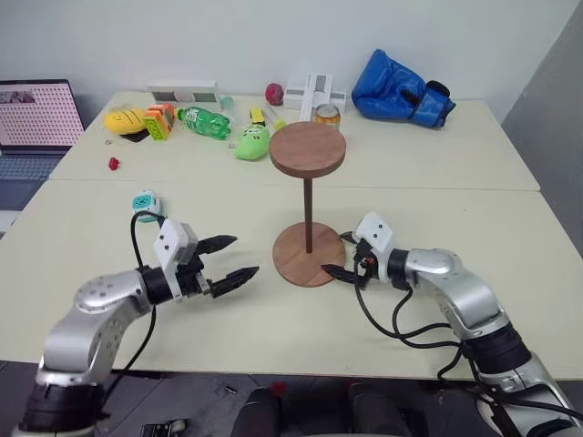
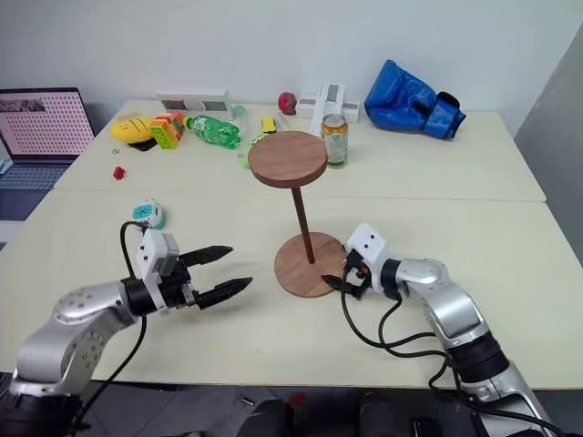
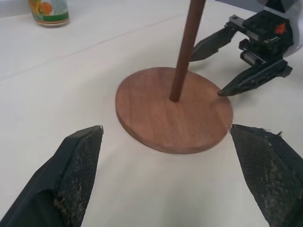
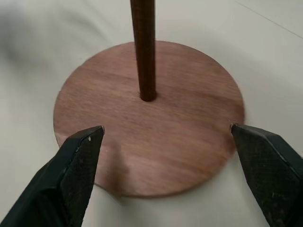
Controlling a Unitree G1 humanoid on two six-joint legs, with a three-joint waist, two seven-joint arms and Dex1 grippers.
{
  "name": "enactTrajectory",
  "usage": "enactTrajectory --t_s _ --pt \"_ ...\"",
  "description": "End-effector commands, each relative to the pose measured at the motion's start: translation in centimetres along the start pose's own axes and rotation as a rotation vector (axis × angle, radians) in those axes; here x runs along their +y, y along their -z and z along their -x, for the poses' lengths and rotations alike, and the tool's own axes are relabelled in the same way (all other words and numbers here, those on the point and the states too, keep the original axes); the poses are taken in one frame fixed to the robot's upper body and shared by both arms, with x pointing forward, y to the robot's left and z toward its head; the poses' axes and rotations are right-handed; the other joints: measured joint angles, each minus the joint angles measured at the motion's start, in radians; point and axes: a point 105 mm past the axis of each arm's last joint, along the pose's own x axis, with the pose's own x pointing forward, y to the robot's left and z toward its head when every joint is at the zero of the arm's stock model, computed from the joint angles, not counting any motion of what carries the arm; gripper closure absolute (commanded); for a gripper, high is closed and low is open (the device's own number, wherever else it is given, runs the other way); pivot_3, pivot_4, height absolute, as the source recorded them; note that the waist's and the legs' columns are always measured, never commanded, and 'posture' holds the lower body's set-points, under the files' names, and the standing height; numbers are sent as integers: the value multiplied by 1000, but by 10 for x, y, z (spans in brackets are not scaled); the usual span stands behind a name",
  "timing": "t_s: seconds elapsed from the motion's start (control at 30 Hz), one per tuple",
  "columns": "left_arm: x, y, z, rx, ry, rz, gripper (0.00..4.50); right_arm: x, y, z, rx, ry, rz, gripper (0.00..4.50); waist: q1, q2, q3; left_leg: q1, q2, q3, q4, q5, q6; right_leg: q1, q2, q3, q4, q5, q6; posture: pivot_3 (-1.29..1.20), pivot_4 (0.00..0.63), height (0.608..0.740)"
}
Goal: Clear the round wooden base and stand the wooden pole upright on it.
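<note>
The round wooden base (image 1: 290,265) lies flat on the near table. The wooden pole (image 1: 309,214) stands upright on its centre, with its round disc (image 1: 307,150) at the top. My left gripper (image 1: 240,256) is open, a short way to the left of the base and pointing at it, with nothing between its fingers. In the left wrist view the base (image 3: 156,118) sits ahead of those fingers. My right gripper (image 1: 338,254) is open at the base's right edge, its fingers apart on either side of the rim. The right wrist view shows the base (image 4: 161,142) and the pole's foot (image 4: 144,56) close ahead.
A small teal and white object (image 1: 145,202) lies by my left arm. At the back of the table are a drink can (image 2: 334,139), a blue boxing glove (image 1: 401,91), a green bottle (image 1: 205,121), yellow and green toys and white boxes. A laptop (image 1: 35,118) stands at far left.
</note>
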Motion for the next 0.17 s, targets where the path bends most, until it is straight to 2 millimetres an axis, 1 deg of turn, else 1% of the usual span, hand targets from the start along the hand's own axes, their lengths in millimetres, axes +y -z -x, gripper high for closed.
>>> enactTrajectory --t_s 0.03,0.1,0.17 --pt "27 -14 13 71 -24 -102 0 -14 -36 28 -107 25 26 46 0 0 1 0 0 1 0 0 0 -1 0 1 0 0 0 0 150 740" --pt "33 -17 15 99 -11 -117 0 -10 -42 43 -139 10 15 46 -3 0 2 -2 0 1 0 0 0 -2 0 1 0 0 0 0 150 740" --pt "36 -14 15 127 10 -126 0 -3 -39 51 -138 10 9 46 -3 1 2 -4 0 1 -1 0 0 -5 0 0 0 0 0 0 150 740"
